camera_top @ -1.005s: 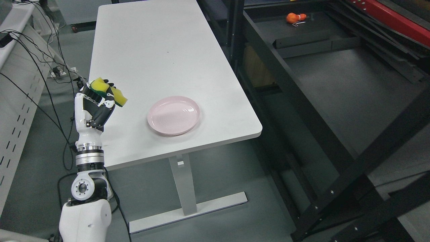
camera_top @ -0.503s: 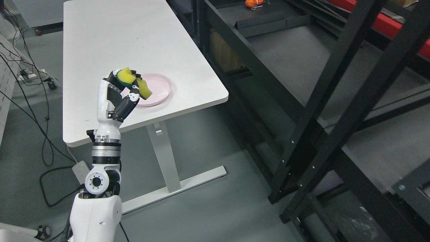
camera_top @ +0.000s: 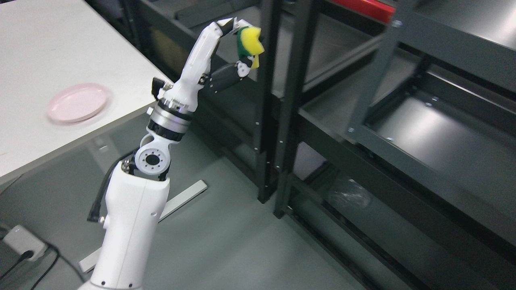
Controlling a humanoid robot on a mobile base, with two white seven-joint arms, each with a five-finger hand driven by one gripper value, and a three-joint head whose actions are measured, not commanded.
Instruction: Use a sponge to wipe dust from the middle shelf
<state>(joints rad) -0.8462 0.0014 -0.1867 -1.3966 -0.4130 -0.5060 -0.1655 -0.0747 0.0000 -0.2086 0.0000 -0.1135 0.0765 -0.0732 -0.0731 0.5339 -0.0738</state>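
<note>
As left robot hand (camera_top: 231, 48) grips sponge (camera_top: 249, 43), beside shelf upright (camera_top: 268, 100), floor open below

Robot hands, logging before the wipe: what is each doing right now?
Left robot hand: closed on the yellow-and-green sponge, raised beside the shelf post.
Right robot hand: not in view.

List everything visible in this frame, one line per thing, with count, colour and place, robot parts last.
sponge: one, yellow with a green layer, held in the left hand at upper centre, in front of the shelving.
plate: one, pink, on the table at left.
table: one, white, upper left.
shelving unit: dark grey metal, several tiers, centre to right.
red part: one, top edge, on the shelving.
power strip: one, pale, on the floor at lower left.
left hand: one, white and black, fingers closed on the sponge, arm rising from lower left.
right hand: not in view.
</note>
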